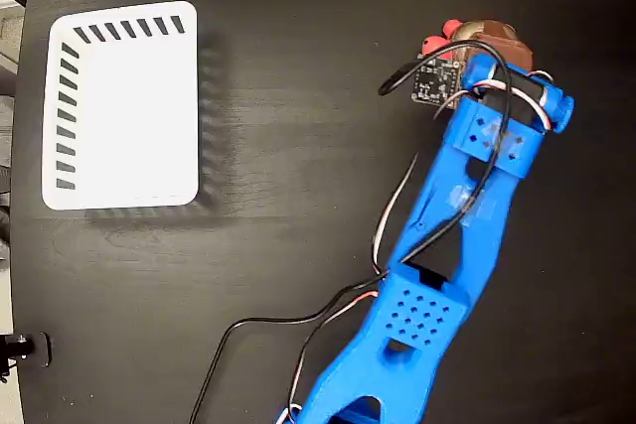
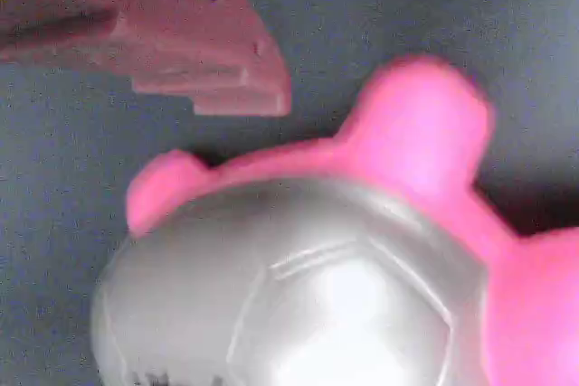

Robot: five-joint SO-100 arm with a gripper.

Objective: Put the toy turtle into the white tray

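The toy turtle [image 1: 475, 39] lies on the black table [image 1: 298, 146], directly under the head of the blue arm [image 1: 467, 206], at the upper right of the fixed view. Only its red-pink legs and a part of the brownish shell come out from behind the arm there. In the wrist view the toy turtle [image 2: 308, 287] fills the lower part of the picture, very close below the claw: the shell looks pale and glossy, and pink limbs stand out at the top and at the right.

Of the claw [image 1: 484, 47], the wrist view shows only one reddish finger [image 2: 181, 42], above and to the left of the turtle, with a gap of dark table between them. The second finger is not visible, so I cannot tell if the claw is spread or pressed together.

The white tray [image 1: 124, 181] is well apart from the claw, at the far left of the fixed view, with dark slanted slots along its top and left edges.
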